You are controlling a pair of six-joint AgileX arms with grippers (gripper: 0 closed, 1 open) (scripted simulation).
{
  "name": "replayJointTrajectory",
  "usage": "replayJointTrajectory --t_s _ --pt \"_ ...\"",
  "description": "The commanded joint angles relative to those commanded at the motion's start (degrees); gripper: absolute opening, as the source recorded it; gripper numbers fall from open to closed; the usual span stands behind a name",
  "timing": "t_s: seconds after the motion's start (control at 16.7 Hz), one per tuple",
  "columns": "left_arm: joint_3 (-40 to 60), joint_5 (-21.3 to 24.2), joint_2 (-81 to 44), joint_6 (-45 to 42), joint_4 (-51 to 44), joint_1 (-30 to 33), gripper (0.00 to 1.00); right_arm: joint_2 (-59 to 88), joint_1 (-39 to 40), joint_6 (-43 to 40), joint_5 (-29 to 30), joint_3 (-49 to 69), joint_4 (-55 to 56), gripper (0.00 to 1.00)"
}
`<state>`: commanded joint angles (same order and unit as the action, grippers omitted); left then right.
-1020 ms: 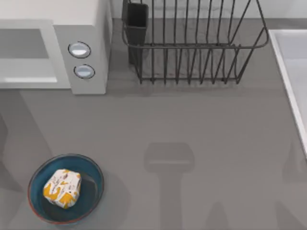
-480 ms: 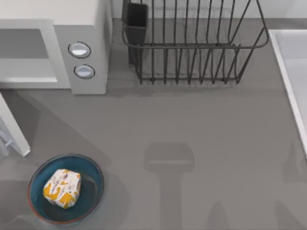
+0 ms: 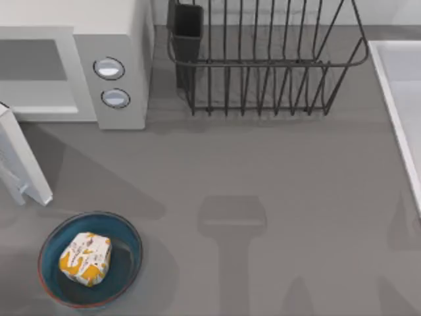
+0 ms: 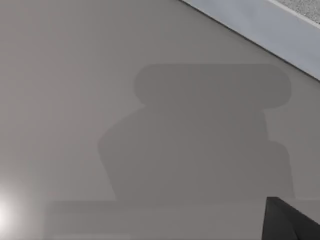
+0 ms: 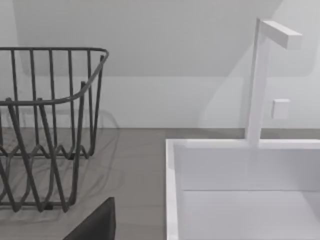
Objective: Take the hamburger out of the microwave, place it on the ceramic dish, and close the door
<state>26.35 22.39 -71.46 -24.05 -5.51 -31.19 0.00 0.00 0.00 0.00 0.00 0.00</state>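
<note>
A: Quick status, L to R?

B: Far left of the top view: the door [image 3: 25,161] stands part open, swung out over the surface [image 3: 263,171], its edge just above the ceramic dish [image 3: 128,253]. Behind it the microwave [image 3: 122,39], cavity open, nothing visible inside as far as I can see.

A: Burger?

B: The hamburger [image 3: 85,259] sits in the dish, left-of-centre, wrapper up. So take-out and placing look done. What's left, I'd say: shut the door, approx. halfway to go by its angle.

A: Who's doing it?

B: The left arm, by the look of it. Left wrist view has a plain pale panel w/ a shadow and a dark corner of the arm's own hardware; right wrist view looks at the dish rack [image 5: 47,130] and the white sink [image 5: 240,190] w/ its tap [image 5: 260,75]. Jaws, both arms: can't tell if open or closed.

A: Rest of the surface?

B: Rack at centre-back, sink at right edge.

A: Any brand, labels?

B: None legible. Two knobs [image 3: 109,68], no markings; wrapper has yellow patches and specks, no readable text.
</note>
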Motion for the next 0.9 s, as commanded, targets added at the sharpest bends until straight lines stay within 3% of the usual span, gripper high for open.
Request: replayJointTrajectory --t_s 0.54,0.9 --pt "-5.97 -16.16 9.60 18.39 1.05 24.85 0.00 0.00 0.00 0.00 0.00 0.00 0.00 1.00" --pt "-6.52 -17.89 10.60 20.49 1.16 26.85 0.00 0.00 0.00 0.00 0.00 0.00 0.00 1.00"
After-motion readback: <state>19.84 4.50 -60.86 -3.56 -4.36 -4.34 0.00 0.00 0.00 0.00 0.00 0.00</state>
